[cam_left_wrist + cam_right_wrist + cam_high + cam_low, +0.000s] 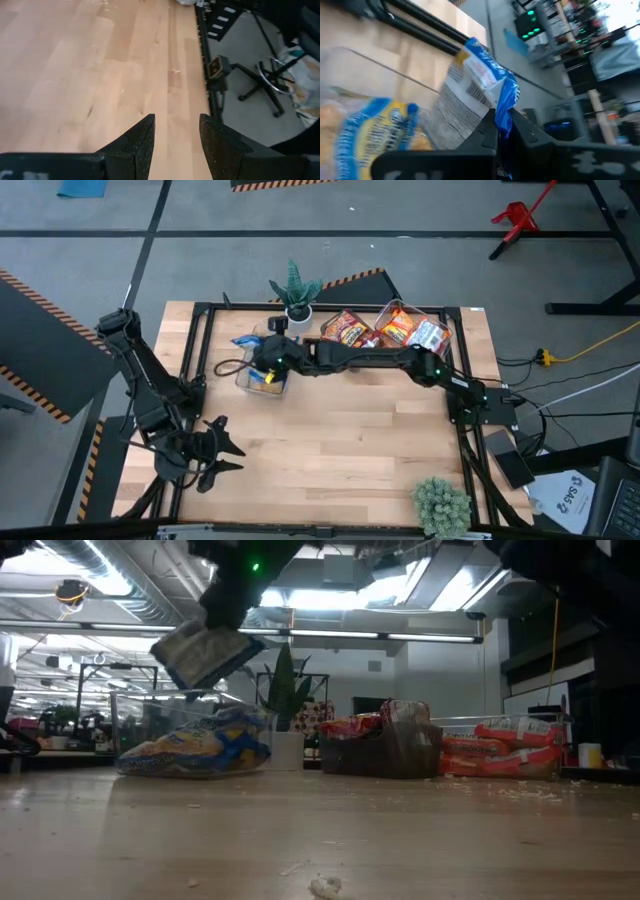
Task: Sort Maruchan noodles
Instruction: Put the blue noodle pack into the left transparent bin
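Observation:
My right gripper (268, 362) reaches across the table and hovers over a clear bin (247, 377) at the far left, shut on a blue-yellow noodle packet (470, 85). In the low view this packet (205, 652) hangs tilted above the bin (135, 715), which holds more blue-yellow packets (195, 745). Red and orange packets (345, 330) lie in bins at the far edge. My left gripper (176, 135) is open over bare wood near the table's near-left corner (215, 448). My right gripper pinches the blue-yellow packet by its crimped blue end (506, 107) between the two fingers (485, 132). The packet is lifted clear above the clear bin, tilted, with its white-silver barcode back (462, 100) showing.
A dark bin (385, 750) and a clear bin (420, 330) with red and orange packets (500, 755) stand along the far edge. A potted plant (297, 290) is at the far edge, another (442, 502) at the near right. Open wood lies in the middle (340, 430).

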